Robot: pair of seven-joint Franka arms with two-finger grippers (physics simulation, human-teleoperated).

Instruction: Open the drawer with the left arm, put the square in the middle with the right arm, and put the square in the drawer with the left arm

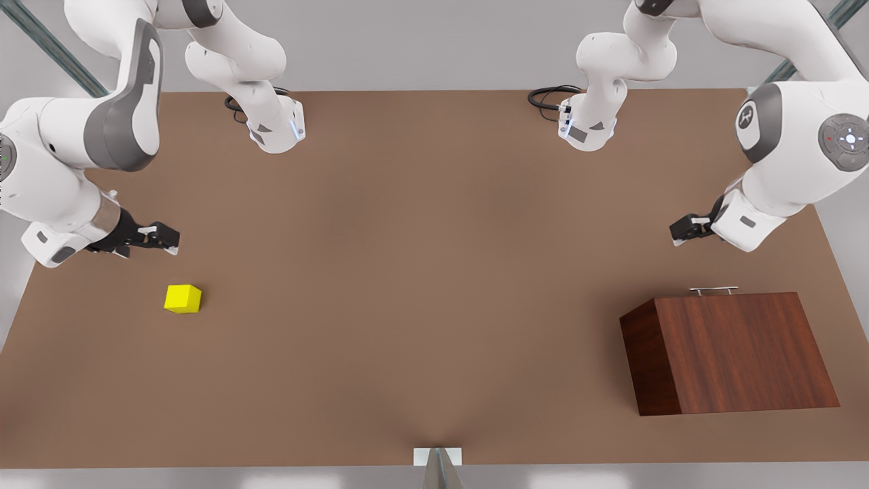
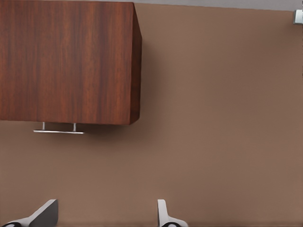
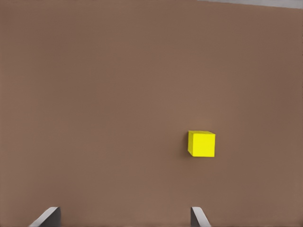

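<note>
Brown tabletop (image 1: pixel 421 285), drawer (image 1: pixel 736 353) closed, left gripper (image 1: pixel 682 231) near handle (image 1: pixel 713 290), jaws open, right gripper (image 1: pixel 163 239) near yellow square (image 1: pixel 182 299), jaws open.

2 black cables (image 1: pixel 553 95) coil at the table's (image 1: pixel 434 272) far edge

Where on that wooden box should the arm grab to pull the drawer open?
Probably the thin silver bar handle on the drawer. It stands off the front on two posts, leaving a gap for fingers. The left end effector, open, faces that side and could close across the bar.
</note>
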